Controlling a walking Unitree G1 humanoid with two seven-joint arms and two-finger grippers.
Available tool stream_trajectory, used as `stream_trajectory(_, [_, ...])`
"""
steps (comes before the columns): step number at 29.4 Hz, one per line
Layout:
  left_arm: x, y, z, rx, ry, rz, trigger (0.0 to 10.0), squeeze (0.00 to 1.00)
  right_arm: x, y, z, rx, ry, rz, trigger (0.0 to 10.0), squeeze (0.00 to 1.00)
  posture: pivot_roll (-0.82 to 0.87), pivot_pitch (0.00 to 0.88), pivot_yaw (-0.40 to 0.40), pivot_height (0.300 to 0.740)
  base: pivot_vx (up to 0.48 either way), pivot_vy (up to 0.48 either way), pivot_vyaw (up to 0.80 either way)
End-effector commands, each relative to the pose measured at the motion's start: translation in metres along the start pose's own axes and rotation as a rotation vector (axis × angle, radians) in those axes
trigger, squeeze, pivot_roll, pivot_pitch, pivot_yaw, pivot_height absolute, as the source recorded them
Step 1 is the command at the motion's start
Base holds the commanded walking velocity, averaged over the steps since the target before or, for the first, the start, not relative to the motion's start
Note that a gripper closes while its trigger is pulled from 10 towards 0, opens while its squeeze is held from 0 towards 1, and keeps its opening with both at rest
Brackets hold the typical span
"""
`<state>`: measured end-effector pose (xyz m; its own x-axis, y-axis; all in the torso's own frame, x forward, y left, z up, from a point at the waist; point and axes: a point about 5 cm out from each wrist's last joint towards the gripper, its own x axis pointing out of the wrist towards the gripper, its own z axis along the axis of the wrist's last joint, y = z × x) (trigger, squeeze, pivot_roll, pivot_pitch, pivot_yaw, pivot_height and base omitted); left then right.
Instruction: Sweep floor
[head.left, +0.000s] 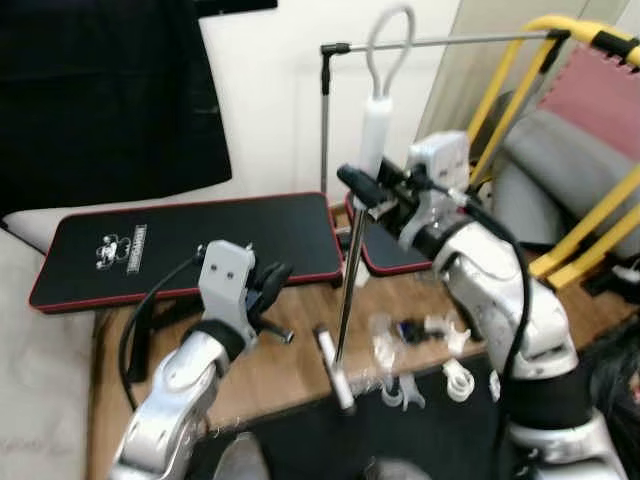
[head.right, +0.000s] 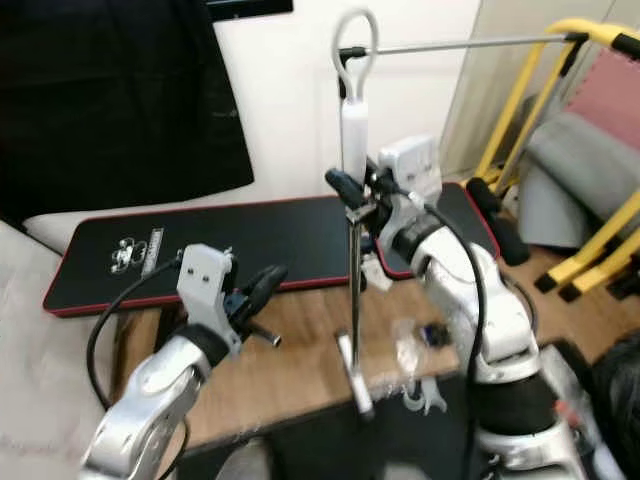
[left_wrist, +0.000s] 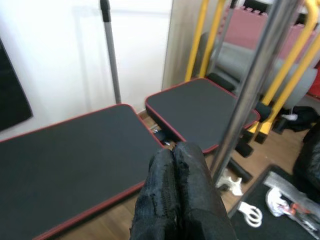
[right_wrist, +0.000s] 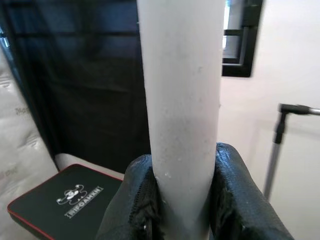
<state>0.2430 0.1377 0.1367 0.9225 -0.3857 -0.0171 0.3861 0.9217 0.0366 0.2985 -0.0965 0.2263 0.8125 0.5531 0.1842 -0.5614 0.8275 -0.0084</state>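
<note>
Starting at the left: black padded bench with red edging stands on the wood floor (head.left: 290, 365) by the white wall. Left gripper (head.left: 272, 282) hangs low over the floor near the bench edge, fingers pressed together, holding nothing; the wrist view shows both pads touching. Just beside it, the broom (head.left: 352, 262) stands close to upright, long axis near vertical, leaning slightly. Its loop end points up toward the clothes rail (head.left: 440, 42) and its small head rests on the floor at the edge of a dark rug (head.left: 420, 440). Right gripper (head.left: 372, 192) is clamped on the broom's white grip just above where the metal shaft starts; the wrist view shows a finger on each side of the white tube. White plastic bits (head.left: 425, 365) are scattered on the floor beside the broom head. Far right: yellow frame (head.left: 590, 150) and grey seat.

Risks, as a judgement: one-gripper hold high on the pole means the head can swing or twist out of line. A wide stroke could knock the rail or the yellow frame. Debris may get pushed onto the rug.
</note>
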Motion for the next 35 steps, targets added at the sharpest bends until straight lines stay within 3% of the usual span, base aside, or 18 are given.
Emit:
stream_trajectory(1, [0.000, -0.008, -0.001, -0.009, -0.001, -0.058, 10.0, 0.00, -0.004, -0.013, 0.003, -0.028, -0.011, -0.083, 10.0, 0.00, -0.12, 0.132, -0.120, 0.740, 0.341, 0.000, 0.00])
stream_trajectory(15, [-0.001, -0.012, -0.002, -0.017, 0.005, -0.102, 10.0, 0.00, 0.006, -0.022, 0.003, -0.038, -0.010, -0.168, 10.0, 0.00, -0.11, 0.152, -0.119, 0.740, 0.337, 0.000, 0.00])
stream_trajectory(28, [-0.008, -0.020, 0.000, -0.029, 0.006, -0.152, 10.0, 0.00, 0.005, -0.038, -0.003, -0.067, 0.036, -0.273, 10.0, 0.00, -0.11, 0.189, -0.122, 0.740, 0.000, 0.000, 0.00])
stream_trajectory(35, [-0.014, -0.023, 0.003, 0.002, -0.012, -0.154, 10.0, 0.00, 0.017, -0.037, 0.002, -0.089, 0.014, -0.266, 10.0, 0.00, -0.11, 0.221, -0.127, 0.740, 0.000, 0.000, 0.00])
